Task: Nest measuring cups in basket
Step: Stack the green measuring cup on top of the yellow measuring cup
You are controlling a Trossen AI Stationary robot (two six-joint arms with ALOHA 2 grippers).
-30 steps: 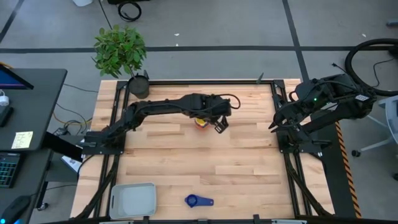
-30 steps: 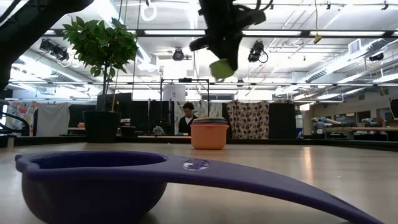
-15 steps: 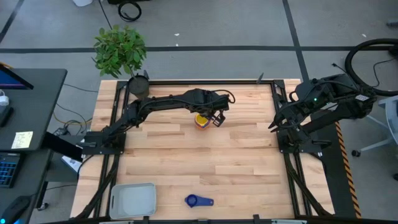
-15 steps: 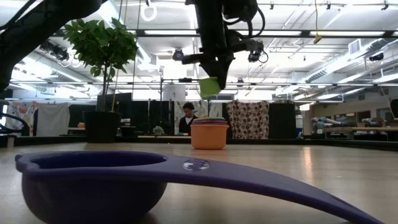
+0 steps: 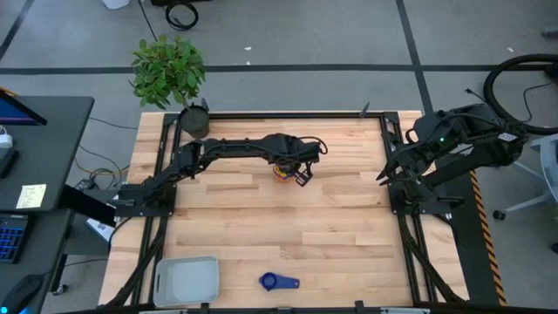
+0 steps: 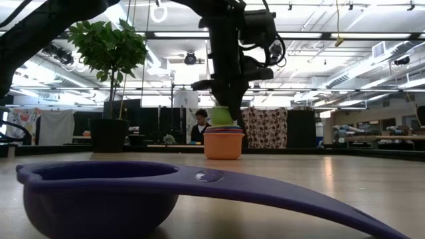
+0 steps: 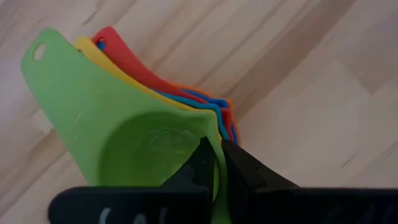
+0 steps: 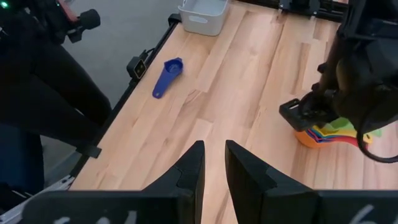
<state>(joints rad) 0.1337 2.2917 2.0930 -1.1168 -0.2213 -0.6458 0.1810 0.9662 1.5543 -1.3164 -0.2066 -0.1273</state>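
My left gripper [image 5: 294,168] reaches over the middle of the table's far half, shut on the green measuring cup [image 7: 124,124]. The green cup [image 6: 221,117] sits at the top of a nested stack [image 6: 223,143] of yellow, red, blue and orange cups, whose orange bottom cup stands on the table. The dark blue cup [image 5: 277,281] lies alone by the near edge. The grey basket [image 5: 186,279] stands in the near left corner. My right gripper [image 8: 213,163] waits at the right side, narrowly open. My left gripper pinches the green cup's bowl rim [image 7: 215,138], opposite its handle, with one finger [image 7: 198,167] inside the bowl and one outside. It comes from above, pointing down. The cup sits upright with its bowl lowered into the top of the stack.
A dark round plant pot [image 5: 195,119] with a leafy plant stands at the far left corner. Bare wood lies between the stack and the dark blue cup. Metal frame rails run along the table's sides.
My left gripper has carried the green cup from just right of the stack toward the table's left and down. The cup hung clear above the stack before and now sits in its top.
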